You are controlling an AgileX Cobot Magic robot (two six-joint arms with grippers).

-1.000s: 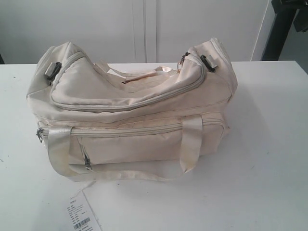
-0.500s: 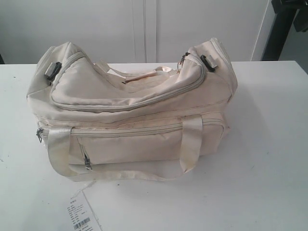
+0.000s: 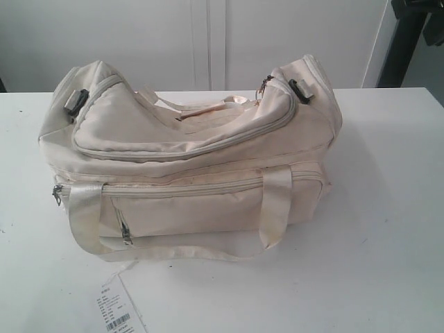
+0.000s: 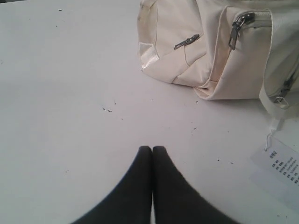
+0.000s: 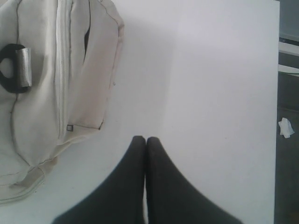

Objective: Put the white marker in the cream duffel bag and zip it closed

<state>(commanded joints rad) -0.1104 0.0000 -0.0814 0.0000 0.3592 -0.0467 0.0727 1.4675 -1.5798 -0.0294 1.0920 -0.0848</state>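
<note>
The cream duffel bag [image 3: 187, 159] sits in the middle of the white table [image 3: 388, 229], its curved top zip run shut to the pull near the right end clip. No view shows the white marker. My left gripper [image 4: 152, 148] is shut and empty over bare table, well short of the bag's end [image 4: 210, 51]. My right gripper [image 5: 144, 139] is also shut and empty, just off the bag's other end [image 5: 51, 79]. Only the right gripper appears in the exterior view.
A paper barcode tag [image 3: 118, 309] lies on the table in front of the bag, tied to it by a string. One strap handle [image 3: 173, 251] droops onto the table. The table's edge [image 5: 275, 121] runs near my right gripper. A dark stand [image 3: 409, 35] rises at the back right.
</note>
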